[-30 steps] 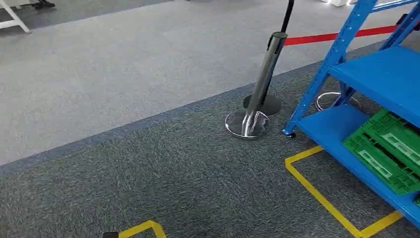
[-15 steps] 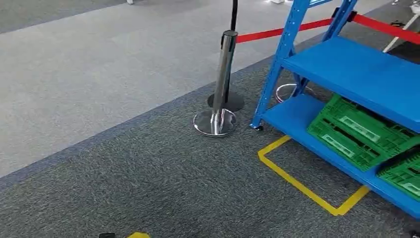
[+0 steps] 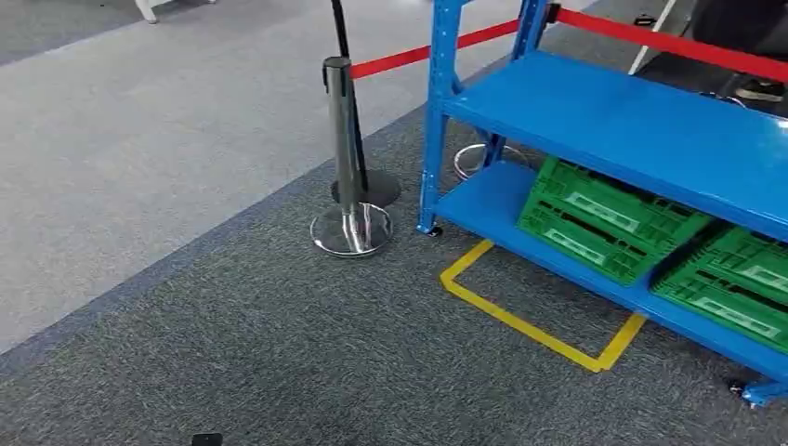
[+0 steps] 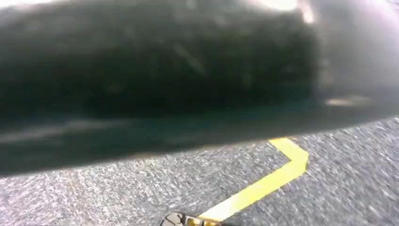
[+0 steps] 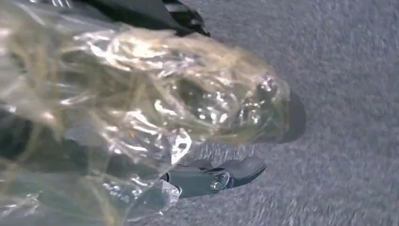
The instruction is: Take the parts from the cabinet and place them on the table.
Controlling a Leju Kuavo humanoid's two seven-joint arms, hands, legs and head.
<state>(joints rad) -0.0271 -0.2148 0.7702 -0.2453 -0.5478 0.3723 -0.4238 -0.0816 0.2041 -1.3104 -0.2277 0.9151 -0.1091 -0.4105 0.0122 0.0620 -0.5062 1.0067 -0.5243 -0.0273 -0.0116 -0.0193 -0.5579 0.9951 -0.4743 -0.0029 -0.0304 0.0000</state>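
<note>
Fingers (image 5: 235, 174) of your right hand (image 5: 155, 179) clutch a clear plastic bag of parts (image 5: 141, 122) above grey carpet beside the blue shelving rack (image 3: 613, 121), leaving table delivery undone; left-hand state: cannot tell.

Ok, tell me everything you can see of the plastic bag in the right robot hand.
The plastic bag is clear, crinkled and glossy with a yellowish tint, bunched into a loose bundle above the grey carpet. The right robot hand holds it, a grey finger poking out beside the wrinkled film. Its contents are too blurred to identify, though pale strands and shiny folds show through.
</note>
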